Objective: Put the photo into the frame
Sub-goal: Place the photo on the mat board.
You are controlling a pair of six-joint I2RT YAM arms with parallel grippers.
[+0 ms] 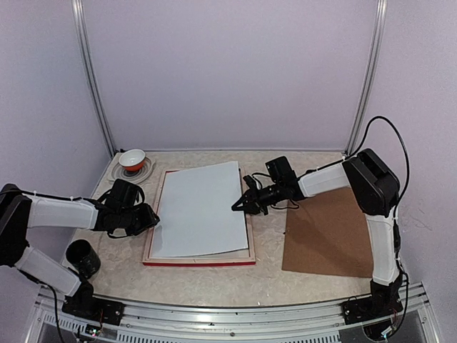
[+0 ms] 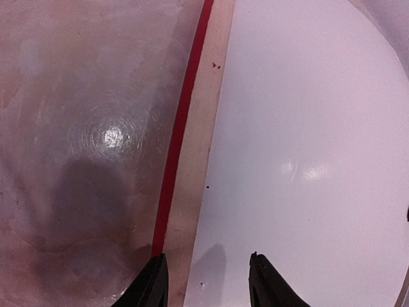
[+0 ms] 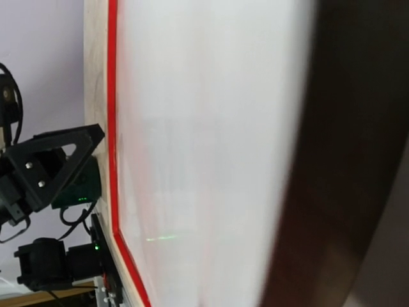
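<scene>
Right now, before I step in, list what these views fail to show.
1. Printed side of the photo: faces down in every view; only its white back shows.
2. Recess of the frame: top view, the photo covers it.
3. Whether the right gripper pinches the photo: too small from above; right wrist view blurred, a dark shape fills its right side.

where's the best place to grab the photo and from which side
The photo lies tilted on the frame, right side raised, white back up. Likely pinch its right edge from the right with the right claw, where it seems to ride over the rail.
</scene>
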